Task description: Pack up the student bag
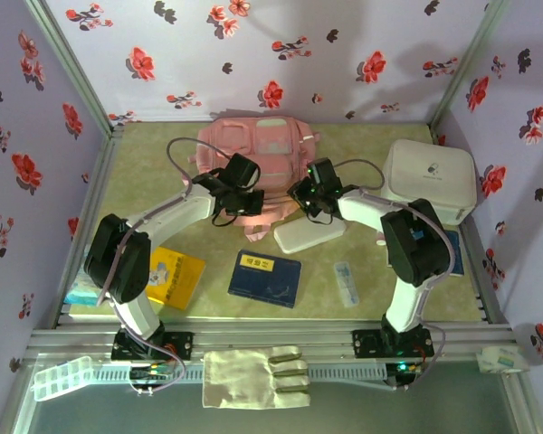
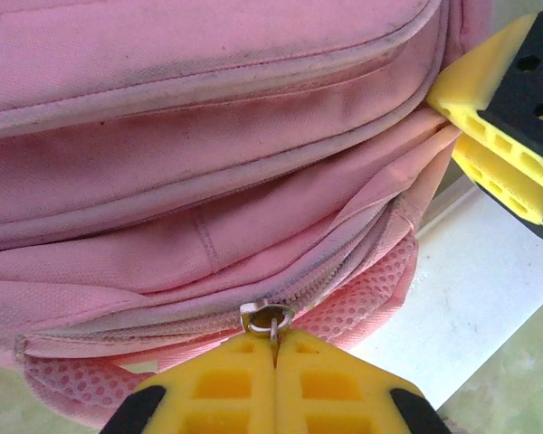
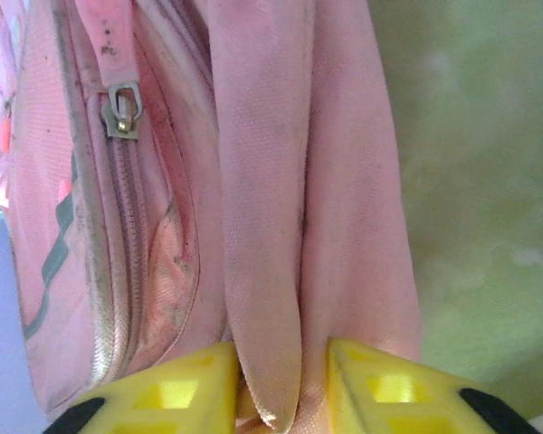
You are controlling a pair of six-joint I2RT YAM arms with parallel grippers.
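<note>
The pink student bag (image 1: 258, 145) lies at the back middle of the table. My left gripper (image 1: 244, 201) is at its near left edge, and in the left wrist view (image 2: 275, 339) its yellow fingers are shut on the small metal zipper pull (image 2: 270, 318) of the bag (image 2: 208, 181). My right gripper (image 1: 300, 197) sits at the bag's near right corner. Its jaws (image 3: 283, 375) are closing on a hanging fold of the bag's pink fabric (image 3: 281, 226). Another zipper slider (image 3: 122, 110) shows on a side pocket. The right gripper's fingers (image 2: 498, 117) appear beside the bag in the left wrist view.
A white flat case (image 1: 308, 235) lies just in front of the bag, a white hard box (image 1: 430, 179) at the right. Nearer me are a blue book (image 1: 265, 278), a yellow book (image 1: 174, 276) and a clear tube (image 1: 346, 283). A glove (image 1: 253, 369) lies on the front rail.
</note>
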